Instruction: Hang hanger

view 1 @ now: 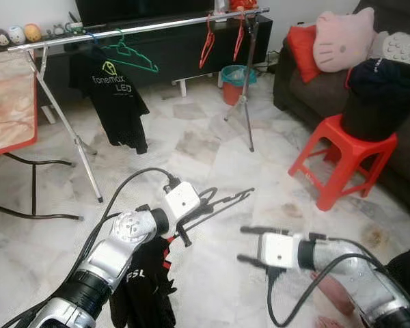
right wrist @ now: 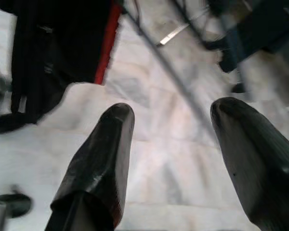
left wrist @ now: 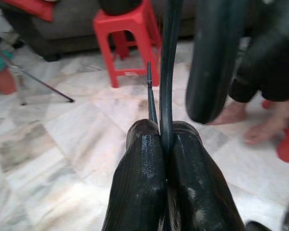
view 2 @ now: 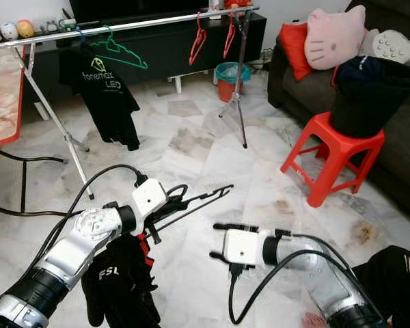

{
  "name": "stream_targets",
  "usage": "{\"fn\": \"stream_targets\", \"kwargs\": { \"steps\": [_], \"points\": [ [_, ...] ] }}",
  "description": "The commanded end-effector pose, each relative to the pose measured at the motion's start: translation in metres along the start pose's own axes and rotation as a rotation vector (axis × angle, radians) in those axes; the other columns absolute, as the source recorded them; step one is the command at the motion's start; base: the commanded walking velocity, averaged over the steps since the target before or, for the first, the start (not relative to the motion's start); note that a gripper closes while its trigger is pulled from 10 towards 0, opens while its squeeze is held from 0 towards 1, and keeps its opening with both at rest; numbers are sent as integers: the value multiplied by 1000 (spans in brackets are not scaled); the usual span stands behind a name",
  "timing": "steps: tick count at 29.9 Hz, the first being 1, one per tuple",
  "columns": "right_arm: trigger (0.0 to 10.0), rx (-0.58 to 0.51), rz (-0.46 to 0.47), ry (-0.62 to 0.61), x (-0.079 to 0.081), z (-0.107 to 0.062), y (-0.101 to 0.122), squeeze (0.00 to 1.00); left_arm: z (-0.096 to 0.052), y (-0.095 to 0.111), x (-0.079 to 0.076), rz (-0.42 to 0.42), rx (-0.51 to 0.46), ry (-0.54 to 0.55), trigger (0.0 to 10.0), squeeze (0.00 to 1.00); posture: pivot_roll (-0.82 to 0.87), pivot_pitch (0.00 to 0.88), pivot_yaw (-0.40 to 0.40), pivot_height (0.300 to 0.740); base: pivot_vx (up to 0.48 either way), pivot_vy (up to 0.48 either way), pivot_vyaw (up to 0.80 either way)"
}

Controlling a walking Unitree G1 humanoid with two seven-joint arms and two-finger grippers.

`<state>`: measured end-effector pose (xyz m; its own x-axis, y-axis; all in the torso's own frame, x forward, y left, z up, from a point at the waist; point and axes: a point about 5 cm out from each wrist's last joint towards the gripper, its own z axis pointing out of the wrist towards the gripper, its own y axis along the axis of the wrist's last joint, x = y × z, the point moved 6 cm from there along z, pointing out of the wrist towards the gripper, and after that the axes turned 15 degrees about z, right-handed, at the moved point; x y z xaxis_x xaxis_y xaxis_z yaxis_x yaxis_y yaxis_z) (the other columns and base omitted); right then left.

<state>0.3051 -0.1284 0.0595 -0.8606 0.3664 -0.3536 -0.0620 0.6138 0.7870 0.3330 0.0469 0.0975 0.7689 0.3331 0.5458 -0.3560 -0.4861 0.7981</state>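
Observation:
My left gripper (view 1: 193, 220) is shut on a black wire hanger (view 1: 222, 203), high over the marble floor. The hanger's thin wire (left wrist: 165, 72) runs out between the pressed fingers (left wrist: 144, 163). A black garment with red trim (view 1: 147, 281) hangs from it below my left arm. My right gripper (view 1: 244, 244) hovers just right of the hanger, open and holding nothing; its fingers (right wrist: 111, 144) stand wide apart. The silver clothes rail (view 1: 143, 27) stands farther ahead. It carries a green hanger (view 1: 131, 58), two red hangers (view 1: 207, 41) and a black T-shirt (view 1: 119, 102).
A red stool (view 1: 342, 154) with a black tub (view 1: 379, 102) stands at the right, before a dark sofa (view 1: 294, 89) with a pink cushion (view 1: 343, 37). A red-edged table (view 1: 10, 102) is at the left. A person's bare feet (left wrist: 265, 130) are nearby.

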Motion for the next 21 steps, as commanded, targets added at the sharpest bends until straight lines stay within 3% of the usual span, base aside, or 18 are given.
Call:
{"fn": "stream_targets", "kwargs": {
  "steps": [1, 5, 13, 21],
  "points": [
    [10000, 31, -21, 9, 0, -2, -6, 0, -6, 1, -5, 20, -9, -45, 10000, 0, -78, 14, -2, 740, 0, 0, 0],
    [10000, 59, -67, 12, 0, 1, -9, 0, -12, 0, -11, 40, -6, -100, 10000, 0, -69, 6, -1, 740, 0, 0, 0],
    [10000, -15, -61, 52, 7, 7, 6, 0, -33, -1, -29, 82, 0, -264, 10000, 0, -66, 13, 9, 740, 0, 0, 0],
    [10000, -137, 27, 74, 6, 5, 28, 0, -41, 21, -38, 93, -67, -364, 10000, 0, -64, 32, 14, 740, 0, 0, 0]
  ]
}}
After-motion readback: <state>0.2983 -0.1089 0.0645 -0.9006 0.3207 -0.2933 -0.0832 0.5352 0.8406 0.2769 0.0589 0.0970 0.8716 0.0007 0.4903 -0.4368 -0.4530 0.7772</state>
